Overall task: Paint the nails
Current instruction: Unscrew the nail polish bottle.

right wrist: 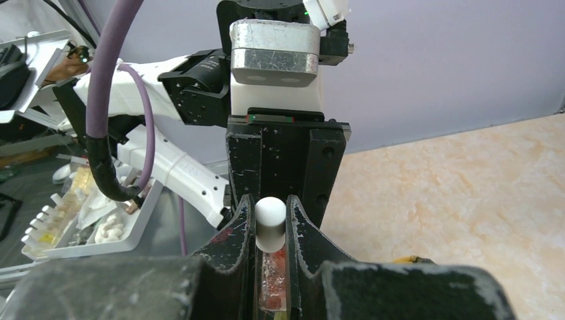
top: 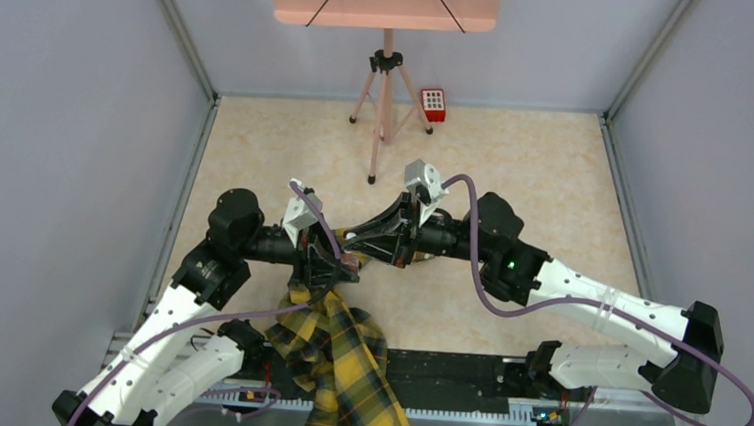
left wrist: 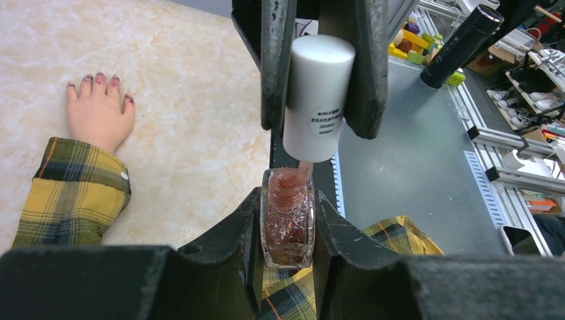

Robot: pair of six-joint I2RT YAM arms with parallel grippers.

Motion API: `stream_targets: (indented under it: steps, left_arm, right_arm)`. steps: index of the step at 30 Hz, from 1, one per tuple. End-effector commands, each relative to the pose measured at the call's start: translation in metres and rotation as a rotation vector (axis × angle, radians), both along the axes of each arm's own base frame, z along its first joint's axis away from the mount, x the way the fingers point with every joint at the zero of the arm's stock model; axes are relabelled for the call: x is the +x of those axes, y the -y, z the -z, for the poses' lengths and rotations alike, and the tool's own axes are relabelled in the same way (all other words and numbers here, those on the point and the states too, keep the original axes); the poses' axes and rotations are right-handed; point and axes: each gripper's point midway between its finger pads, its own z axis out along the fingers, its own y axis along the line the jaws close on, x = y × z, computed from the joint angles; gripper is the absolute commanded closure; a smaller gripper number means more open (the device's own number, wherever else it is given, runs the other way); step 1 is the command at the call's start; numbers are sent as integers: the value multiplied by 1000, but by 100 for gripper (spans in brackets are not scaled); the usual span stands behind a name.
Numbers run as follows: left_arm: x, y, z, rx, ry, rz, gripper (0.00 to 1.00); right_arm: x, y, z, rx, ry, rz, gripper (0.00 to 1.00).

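Left arm [top: 170, 324] and right arm [top: 598, 299]: white shells, black joint housings. Purple cable [top: 474, 250] trails back from each gripper. Green light [top: 512, 264] on black joint behind left gripper. Left gripper [left wrist: 288, 200]: black fingers [left wrist: 226, 233], scuffed edges; grey metal wrist camera [right wrist: 273, 53] behind it.

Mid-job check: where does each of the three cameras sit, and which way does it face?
Top external: above and behind the bases, looking down on the beige marbled table; both arms show, left gripper meeting right gripper mid-table.
Left wrist: looks along its own fingers, shut on the clear glass bottle of red polish; the pale mannequin hand with dark red nails lies beyond.
Right wrist: looks along its own fingers, shut on the white cylindrical cap, facing the left gripper.
Shared: both wrist views show bottle and cap.
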Motion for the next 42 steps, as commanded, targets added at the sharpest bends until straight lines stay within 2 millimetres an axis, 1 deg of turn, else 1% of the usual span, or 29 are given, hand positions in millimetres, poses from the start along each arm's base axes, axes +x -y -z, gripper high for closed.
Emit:
stream_targets:
  steps: [1, 6, 12, 22, 28, 35, 42]
  left_arm:
    - [-1, -1, -12, -31, 74, 4, 100]
    - [-1, -1, -13, -32, 77, 3, 100]
    - [-1, -1, -13, -32, 77, 1, 100]
    - [0, -1, -13, -31, 81, -5, 100]
    - [0, -1, -13, -31, 82, -5, 100]
    - [0, -1, -13, -32, 83, -5, 100]
    - [0, -1, -13, -32, 85, -5, 100]
  right_arm:
    - [-6, 4, -34, 94, 33, -34, 100]
    - [-5, 2, -30, 86, 22, -39, 100]
    - [-6, 2, -32, 93, 20, -45, 100]
    - [-7, 15, -46, 153, 24, -27, 100]
    - [8, 16, -41, 147, 4, 36, 100]
    - [16, 13, -28, 102, -13, 66, 100]
    - [16, 12, -27, 93, -16, 60, 100]
